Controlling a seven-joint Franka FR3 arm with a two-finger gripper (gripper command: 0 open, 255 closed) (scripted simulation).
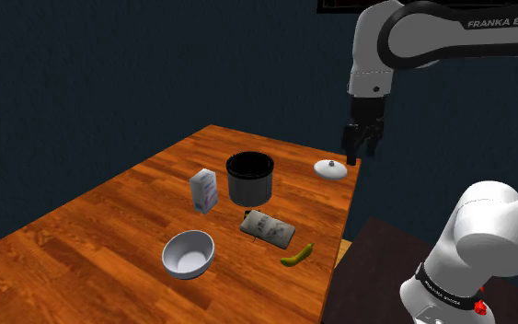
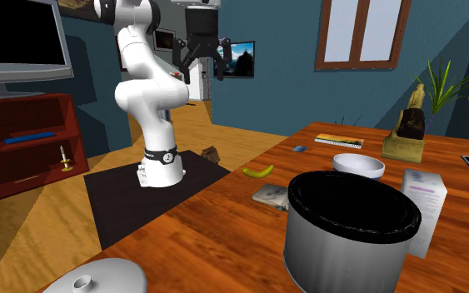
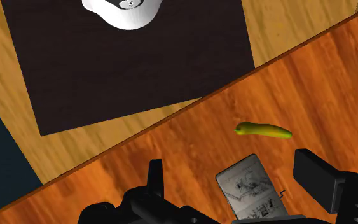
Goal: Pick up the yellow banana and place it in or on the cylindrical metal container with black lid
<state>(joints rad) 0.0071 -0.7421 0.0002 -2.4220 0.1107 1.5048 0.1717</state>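
The banana, yellow-green and small, lies on the wooden table near its edge closest to the stand; I also see the banana in the second exterior view and the banana below the hand. The open-topped cylindrical grey pot with a black rim stands mid-table, and the pot is large in the second exterior view. My gripper hangs high above the table's edge, open and empty; its black fingers stand apart in the wrist view, and the gripper is well above the banana.
A grey printed packet lies between pot and banana. A white bowl, a white carton and a white lid sit on the table. A dark mat covers the floor under the stand.
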